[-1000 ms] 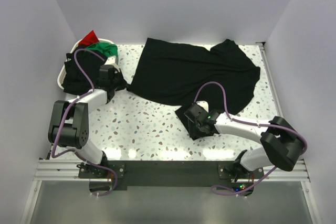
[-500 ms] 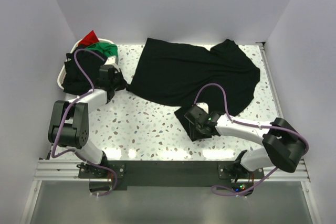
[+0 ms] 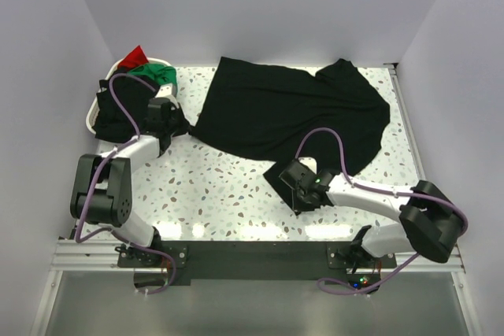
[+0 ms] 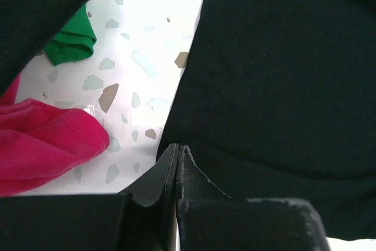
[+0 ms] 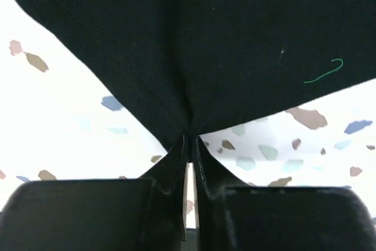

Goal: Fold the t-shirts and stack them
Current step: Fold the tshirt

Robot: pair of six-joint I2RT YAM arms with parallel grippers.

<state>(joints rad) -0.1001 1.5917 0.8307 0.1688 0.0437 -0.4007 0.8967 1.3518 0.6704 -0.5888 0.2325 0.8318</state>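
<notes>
Nearest, the right fingers (image 5: pixel 173 166), apart a second ago, are now clamped on the near hem of the black t-shirt (image 3: pixel 291 112), which is spread on the surface (image 3: pixel 220 190). Farther left, its corner is kept pinched by the left fingers (image 4: pixel 158 176).

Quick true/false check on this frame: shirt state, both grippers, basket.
1. The black t-shirt lies spread out on the table. True.
2. The right gripper hangs open, clear of the cloth. False: its fingers are pinched together on the shirt's near hem.
3. The left gripper is shut at the shirt's left corner. True.
4. The white basket is empty. False: it holds a green shirt, a red shirt and dark cloth.
</notes>
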